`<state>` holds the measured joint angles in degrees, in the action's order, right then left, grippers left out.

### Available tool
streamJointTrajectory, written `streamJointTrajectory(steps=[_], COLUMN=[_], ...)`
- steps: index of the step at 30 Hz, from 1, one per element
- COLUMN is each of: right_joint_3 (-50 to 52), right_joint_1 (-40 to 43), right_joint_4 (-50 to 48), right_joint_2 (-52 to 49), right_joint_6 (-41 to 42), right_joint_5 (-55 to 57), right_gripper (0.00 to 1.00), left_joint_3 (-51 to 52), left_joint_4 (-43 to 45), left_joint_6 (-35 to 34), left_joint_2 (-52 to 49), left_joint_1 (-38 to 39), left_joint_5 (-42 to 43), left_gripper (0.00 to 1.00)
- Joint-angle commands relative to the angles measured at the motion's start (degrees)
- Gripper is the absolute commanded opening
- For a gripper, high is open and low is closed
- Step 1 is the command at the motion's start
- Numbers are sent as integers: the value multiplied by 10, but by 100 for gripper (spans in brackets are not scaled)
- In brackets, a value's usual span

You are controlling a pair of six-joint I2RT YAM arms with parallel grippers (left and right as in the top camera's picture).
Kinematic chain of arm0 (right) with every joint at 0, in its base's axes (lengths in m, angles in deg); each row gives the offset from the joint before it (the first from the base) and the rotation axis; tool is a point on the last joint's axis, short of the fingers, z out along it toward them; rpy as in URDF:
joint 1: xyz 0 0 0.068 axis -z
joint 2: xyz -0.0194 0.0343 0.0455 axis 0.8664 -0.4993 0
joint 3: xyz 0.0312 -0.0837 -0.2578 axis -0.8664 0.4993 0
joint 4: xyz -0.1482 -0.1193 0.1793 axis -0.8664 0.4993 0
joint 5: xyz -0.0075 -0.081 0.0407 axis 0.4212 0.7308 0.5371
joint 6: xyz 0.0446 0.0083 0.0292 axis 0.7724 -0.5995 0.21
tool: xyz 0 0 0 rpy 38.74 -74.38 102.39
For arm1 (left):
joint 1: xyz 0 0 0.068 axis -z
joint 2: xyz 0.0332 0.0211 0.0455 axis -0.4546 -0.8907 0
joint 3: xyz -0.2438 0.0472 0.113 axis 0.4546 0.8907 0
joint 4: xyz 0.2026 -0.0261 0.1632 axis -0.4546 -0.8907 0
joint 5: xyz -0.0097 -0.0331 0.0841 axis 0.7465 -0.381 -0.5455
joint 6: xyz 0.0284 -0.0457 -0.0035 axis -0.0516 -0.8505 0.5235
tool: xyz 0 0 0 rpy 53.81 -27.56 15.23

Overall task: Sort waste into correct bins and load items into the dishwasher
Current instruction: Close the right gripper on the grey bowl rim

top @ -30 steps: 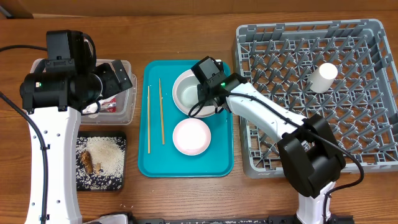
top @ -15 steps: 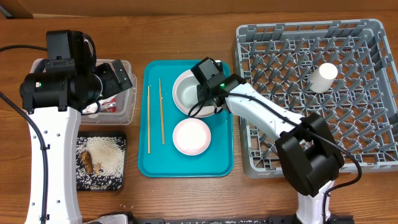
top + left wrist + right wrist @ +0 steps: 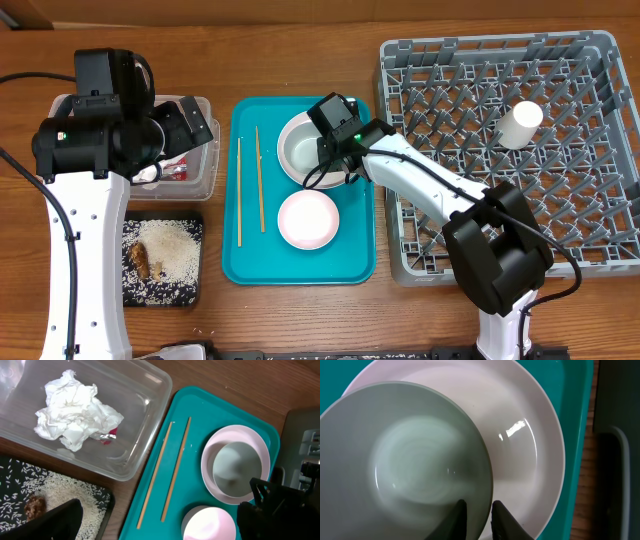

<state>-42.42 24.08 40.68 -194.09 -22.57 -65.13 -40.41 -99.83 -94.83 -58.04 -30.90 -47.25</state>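
A grey-white bowl (image 3: 300, 148) sits in a wide white plate (image 3: 322, 176) at the back of the teal tray (image 3: 355, 262). My right gripper (image 3: 336, 166) is part open around that bowl's right rim; in the right wrist view the gripper (image 3: 478, 512) has one finger inside the bowl (image 3: 405, 460) and one outside over the plate (image 3: 525, 435). A second white bowl (image 3: 308, 220) and two chopsticks (image 3: 260, 180) lie on the tray. My left gripper (image 3: 195, 125) is open and empty above the clear tub (image 3: 205, 175), which holds the tissue (image 3: 75, 410) and red wrapper (image 3: 111, 433).
The black tray (image 3: 195, 225) at front left holds rice (image 3: 170, 245) and a brown scrap (image 3: 140, 260). The grey dish rack (image 3: 480, 150) stands at the right with a white cup (image 3: 520, 125) lying in it. The rack's left edge is close to the teal tray.
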Motion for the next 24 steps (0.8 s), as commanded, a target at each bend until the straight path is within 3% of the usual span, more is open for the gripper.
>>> streamJointTrajectory(steps=[1, 10, 24], right_joint_3=[3, 3, 3], right_joint_1=[4, 5, 5], right_joint_4=[-3, -11, -3], right_joint_2=[-10, -14, -14], right_joint_6=[16, 15, 16], right_joint_5=[-3, -2, -2], right_gripper=[20, 20, 4], left_joint_3=[-8, -8, -8], left_joint_4=[0, 1, 0], left_joint_6=[-4, -4, -4], left_joint_2=[1, 1, 1], left_joint_1=[1, 1, 1], left_joint_5=[0, 0, 0], left_gripper=[100, 100, 100])
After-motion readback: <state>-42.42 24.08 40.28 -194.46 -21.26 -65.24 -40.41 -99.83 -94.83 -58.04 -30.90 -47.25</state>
